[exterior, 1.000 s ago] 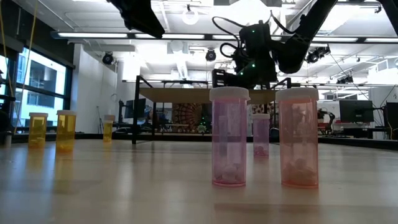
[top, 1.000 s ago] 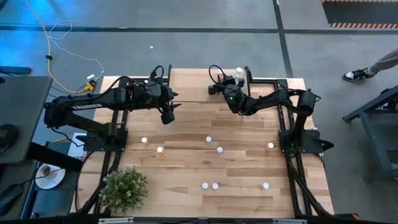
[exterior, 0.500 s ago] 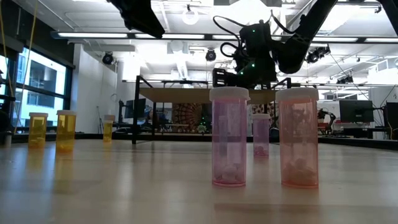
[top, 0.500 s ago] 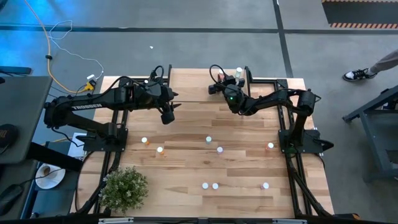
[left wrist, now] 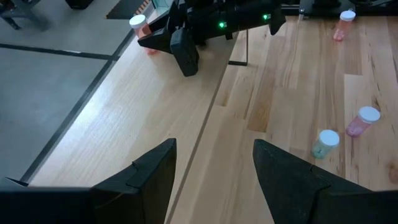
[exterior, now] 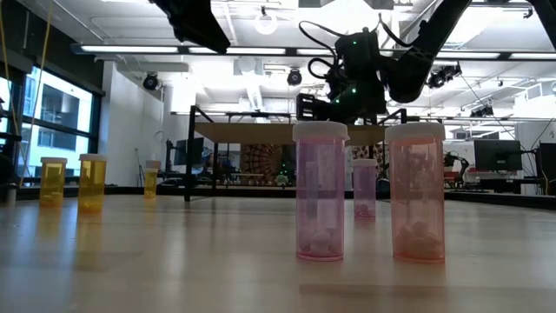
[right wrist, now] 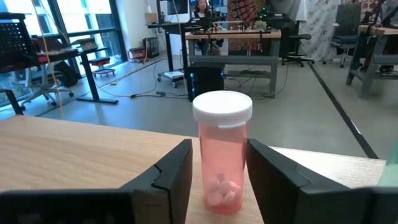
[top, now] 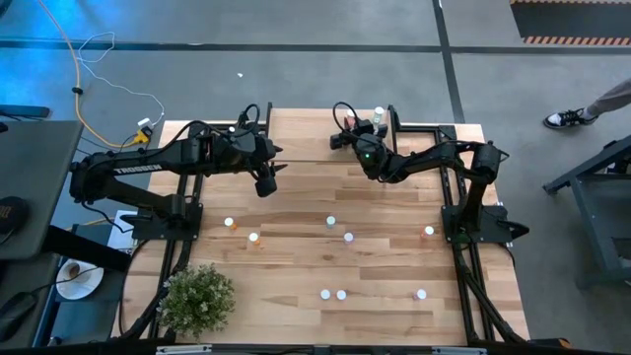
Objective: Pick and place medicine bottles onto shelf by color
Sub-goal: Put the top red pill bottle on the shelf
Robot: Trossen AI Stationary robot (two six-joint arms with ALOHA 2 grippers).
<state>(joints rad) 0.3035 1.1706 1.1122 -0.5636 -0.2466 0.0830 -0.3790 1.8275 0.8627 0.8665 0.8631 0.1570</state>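
red bottle [right wrist: 222,153] between right claw [right wrist: 216,180] fingers, seemingly unclamped

No readable text or labels, seemingly, anywhere.

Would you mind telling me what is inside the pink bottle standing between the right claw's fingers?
Through the pink bottle's clear wall, a few pale pills lie heaped at its bottom. Its white cap hides the top, so nothing can be seen there.
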